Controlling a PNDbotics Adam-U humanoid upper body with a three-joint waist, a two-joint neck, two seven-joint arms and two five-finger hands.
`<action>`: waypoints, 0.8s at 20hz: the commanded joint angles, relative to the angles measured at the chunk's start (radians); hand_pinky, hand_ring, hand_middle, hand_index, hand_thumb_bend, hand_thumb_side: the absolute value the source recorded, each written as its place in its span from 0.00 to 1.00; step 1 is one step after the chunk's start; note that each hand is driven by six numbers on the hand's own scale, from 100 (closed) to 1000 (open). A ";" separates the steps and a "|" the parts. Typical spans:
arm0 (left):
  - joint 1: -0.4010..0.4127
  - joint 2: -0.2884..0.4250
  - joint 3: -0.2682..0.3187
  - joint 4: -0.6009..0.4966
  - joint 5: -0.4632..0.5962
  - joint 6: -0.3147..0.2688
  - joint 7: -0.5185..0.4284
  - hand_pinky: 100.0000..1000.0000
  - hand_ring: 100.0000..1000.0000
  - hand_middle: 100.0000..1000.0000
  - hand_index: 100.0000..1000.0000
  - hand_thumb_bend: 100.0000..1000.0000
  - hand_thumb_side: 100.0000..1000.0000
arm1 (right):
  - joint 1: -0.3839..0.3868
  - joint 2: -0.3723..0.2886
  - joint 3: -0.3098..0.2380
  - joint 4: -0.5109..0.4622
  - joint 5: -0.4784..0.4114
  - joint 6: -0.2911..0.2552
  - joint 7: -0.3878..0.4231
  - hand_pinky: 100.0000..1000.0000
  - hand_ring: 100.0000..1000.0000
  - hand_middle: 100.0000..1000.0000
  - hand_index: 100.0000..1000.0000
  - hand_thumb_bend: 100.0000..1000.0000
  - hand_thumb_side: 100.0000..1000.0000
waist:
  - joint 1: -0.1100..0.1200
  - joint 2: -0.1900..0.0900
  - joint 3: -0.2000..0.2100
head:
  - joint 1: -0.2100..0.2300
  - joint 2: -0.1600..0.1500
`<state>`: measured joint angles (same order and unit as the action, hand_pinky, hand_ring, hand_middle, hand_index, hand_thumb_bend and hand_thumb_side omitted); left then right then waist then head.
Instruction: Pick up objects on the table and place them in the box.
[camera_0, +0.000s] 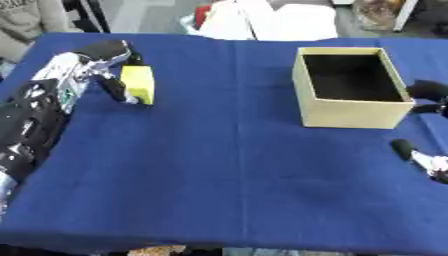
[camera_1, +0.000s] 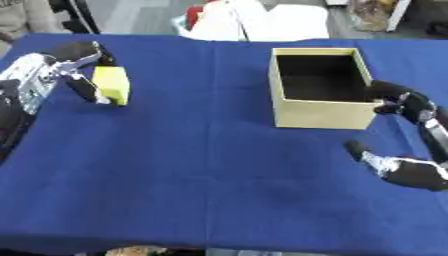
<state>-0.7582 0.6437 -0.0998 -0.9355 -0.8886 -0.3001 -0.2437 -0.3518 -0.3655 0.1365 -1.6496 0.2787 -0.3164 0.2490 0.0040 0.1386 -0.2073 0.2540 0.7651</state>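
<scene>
A: Left eye view. Your left hand (camera_0: 96, 62) sits at the far left of the bench (camera_0: 219, 165), with its fingers (camera_0: 114, 87) and thumb curled about the yellow block (camera_0: 138, 84). The block is roughly a cube, with no clear long axis, right against the palm side of that hand. The box (camera_0: 350, 87) lies well apart to the right, across the middle of the blue cloth.

B: Which hand is nearer the block?

A: Your left by far; it is already pinching it. Whether the block rests on the cloth or is just lifted, I cannot tell. The coming move, as I judge it, is a carry rightward to the box.

B: And the box?

A: Open at the top, upright, its inside dark; nothing shows in it from this view.

A: Right eye view. Your right hand (camera_1: 411, 150) appears just beside the right wall of the box, fingers (camera_1: 389, 92) apart and relaxed, the thumb spread toward you, holding nothing. One fingertip lies close to the box's near right corner; contact cannot be told.

B: Anything else on the cloth?

A: No other loose thing shows on it in either view.
</scene>
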 joint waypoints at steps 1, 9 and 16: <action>-0.030 0.053 0.005 -0.081 0.051 -0.003 0.009 0.65 0.48 0.32 0.58 0.58 0.17 | -0.011 -0.015 -0.005 -0.008 -0.006 -0.002 0.002 0.75 0.87 0.82 0.94 0.37 0.34 | 0.002 -0.016 0.002 | -0.001 0.005; -0.154 -0.019 -0.052 -0.209 0.139 -0.024 -0.023 0.65 0.47 0.33 0.59 0.58 0.16 | -0.018 -0.007 0.014 -0.006 -0.011 -0.007 0.021 0.75 0.88 0.82 0.94 0.37 0.34 | 0.002 -0.025 -0.006 | 0.019 0.005; -0.271 -0.182 -0.109 -0.218 0.158 -0.068 -0.036 0.66 0.47 0.35 0.60 0.59 0.15 | -0.044 0.022 0.049 -0.005 -0.028 -0.016 0.058 0.75 0.88 0.82 0.94 0.36 0.35 | 0.004 -0.027 -0.048 | 0.050 0.005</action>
<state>-1.0021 0.4731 -0.2048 -1.1359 -0.7368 -0.3588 -0.2804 -0.3791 -0.3392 0.1839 -1.6442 0.2617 -0.3300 0.2992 0.0104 0.1276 -0.2577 0.2975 0.7651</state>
